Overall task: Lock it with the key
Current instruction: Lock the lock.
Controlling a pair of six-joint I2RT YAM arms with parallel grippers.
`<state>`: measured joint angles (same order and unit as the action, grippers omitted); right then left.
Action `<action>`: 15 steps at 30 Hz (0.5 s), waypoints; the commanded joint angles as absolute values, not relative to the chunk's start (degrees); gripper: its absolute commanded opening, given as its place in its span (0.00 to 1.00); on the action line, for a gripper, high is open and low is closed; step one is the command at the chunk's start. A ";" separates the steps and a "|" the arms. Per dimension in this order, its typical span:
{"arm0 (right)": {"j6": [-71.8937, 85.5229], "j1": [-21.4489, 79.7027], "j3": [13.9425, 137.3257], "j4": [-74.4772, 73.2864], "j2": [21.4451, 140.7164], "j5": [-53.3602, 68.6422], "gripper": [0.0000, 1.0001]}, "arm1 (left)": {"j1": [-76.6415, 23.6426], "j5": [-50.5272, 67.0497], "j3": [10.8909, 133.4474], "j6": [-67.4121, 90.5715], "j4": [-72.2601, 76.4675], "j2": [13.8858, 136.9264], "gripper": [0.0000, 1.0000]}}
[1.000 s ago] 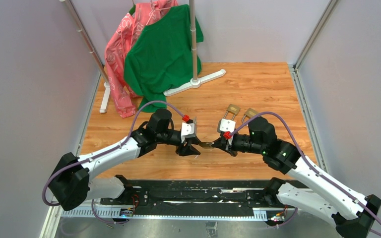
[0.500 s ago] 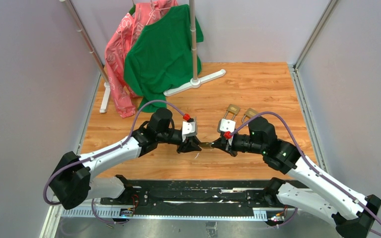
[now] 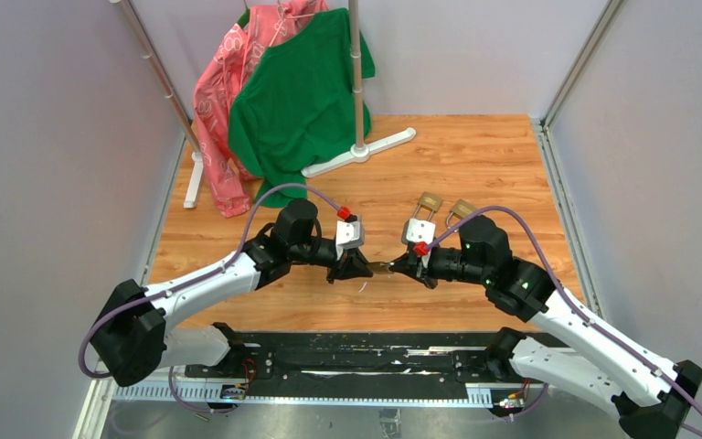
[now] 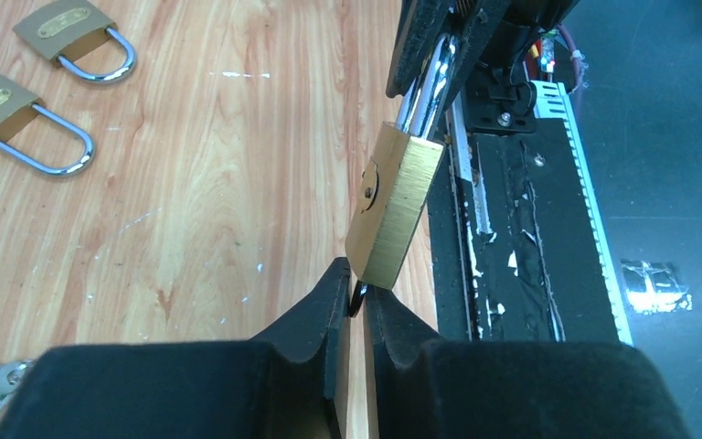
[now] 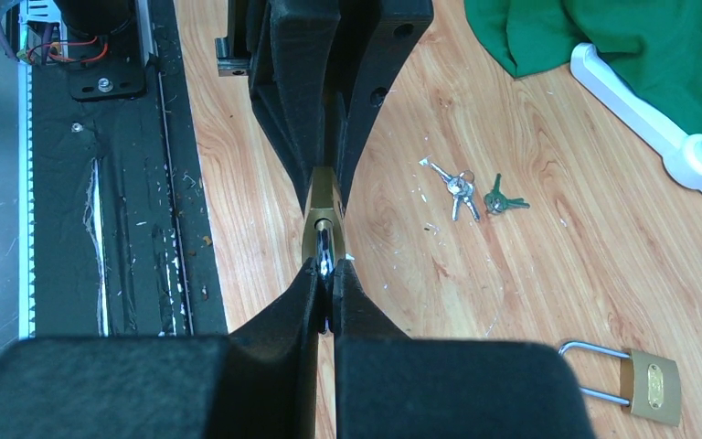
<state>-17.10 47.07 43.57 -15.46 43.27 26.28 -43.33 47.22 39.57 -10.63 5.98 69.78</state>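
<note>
Left claw (image 4: 355, 302): wide a second ago, now narrow, tips nipping a small dark piece (image 4: 357, 296) under the brass padlock (image 4: 393, 206). Right claw (image 5: 326, 274): unchanged, clamped on its shackle (image 5: 324, 245). On the worktop (image 4: 192, 183) beside the left claw lies the key (image 5: 457, 187), touching neither.

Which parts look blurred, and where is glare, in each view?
Left wrist view: held padlock sharp, glare on its shackle, left fingers blurred. Right wrist view: right fingers a soft dark mass, lying padlock sharp. Top view: even light, wooden table without strong glare.
</note>
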 commanded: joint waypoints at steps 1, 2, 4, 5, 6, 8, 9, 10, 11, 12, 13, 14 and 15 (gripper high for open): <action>-15.88 46.33 43.79 -12.08 42.77 26.33 0.00 | -43.77 48.12 41.33 -8.02 7.13 68.63 0.08; -15.54 46.41 43.73 -11.82 42.88 26.64 0.00 | -43.77 48.08 41.27 -7.75 7.32 68.60 0.00; -15.51 46.38 43.85 -11.82 42.86 26.37 0.00 | -43.77 47.29 41.31 -7.03 7.58 68.50 0.00; -15.63 46.37 43.78 -11.80 42.70 26.03 0.00 | -43.77 46.80 41.35 -6.84 7.56 68.39 0.00; -15.70 46.41 43.76 -11.98 42.46 25.52 0.00 | -43.77 45.87 41.27 -6.78 7.24 68.30 0.00; -16.09 46.39 44.17 -12.98 41.57 24.43 0.00 | -43.60 43.39 41.22 -7.15 5.03 68.65 0.00; -16.52 46.35 44.58 -13.94 40.85 22.77 0.00 | -43.33 42.44 41.11 -7.85 3.13 69.24 0.00; -17.12 46.30 45.31 -14.93 40.10 21.20 0.00 | -42.88 41.64 40.73 -8.75 0.91 69.94 0.00; -17.70 46.13 46.23 -15.88 39.34 19.47 0.00 | -42.55 41.07 40.29 -9.63 -1.57 70.52 0.00; -18.31 45.90 47.16 -16.83 38.55 17.69 0.00 | -42.27 40.77 39.73 -10.61 -3.47 70.88 0.00; -18.92 45.63 48.19 -17.64 37.93 16.34 0.00 | -42.08 40.59 38.91 -11.70 -4.84 70.79 0.00; -19.76 45.36 49.04 -18.34 37.20 15.18 0.00 | -41.95 40.17 38.00 -12.33 -5.33 70.45 0.00; -20.38 45.16 49.71 -19.05 36.70 14.17 0.00 | -41.67 39.89 37.21 -12.46 -5.32 70.26 0.00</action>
